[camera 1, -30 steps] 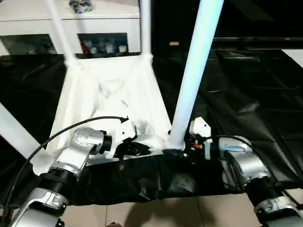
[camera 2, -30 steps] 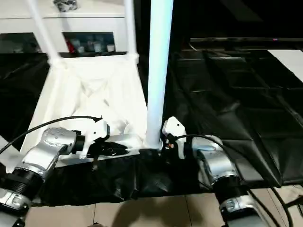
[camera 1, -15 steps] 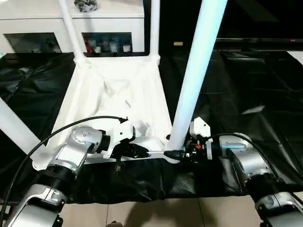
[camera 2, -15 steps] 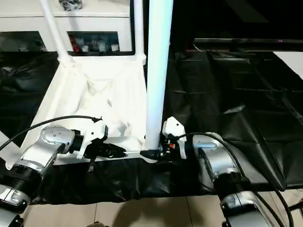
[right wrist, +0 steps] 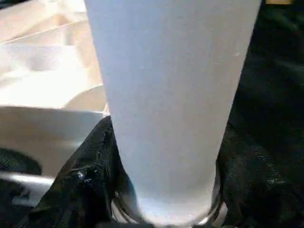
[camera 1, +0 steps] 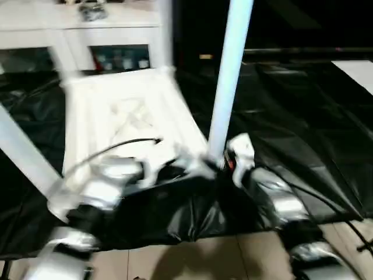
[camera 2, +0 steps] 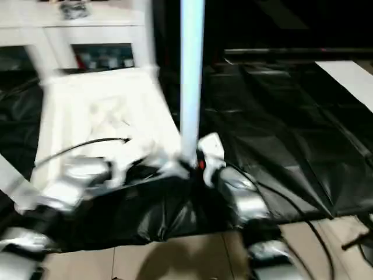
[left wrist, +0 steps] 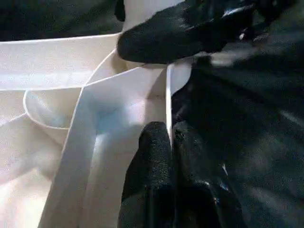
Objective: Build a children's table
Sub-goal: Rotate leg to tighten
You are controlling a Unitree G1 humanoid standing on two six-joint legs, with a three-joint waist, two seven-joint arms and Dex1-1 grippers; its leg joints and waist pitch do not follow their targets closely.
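I see the all-white plastic children's table point(camera 1: 125, 116) lying upside down on black sheeting point(camera 1: 303, 146), legs up. My left gripper point(left wrist: 171, 142) pinches the tabletop's thin near rim. My right gripper point(camera 1: 224, 166) sits at the near-right leg point(right wrist: 166, 109), fingers either side of its base.

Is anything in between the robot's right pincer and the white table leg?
No, nothing visible is in between. In the right wrist view the table leg stands right in front of the camera, with the pincer's black fingers either side of its base. In the head views the right pincer is right at the foot of that leg.
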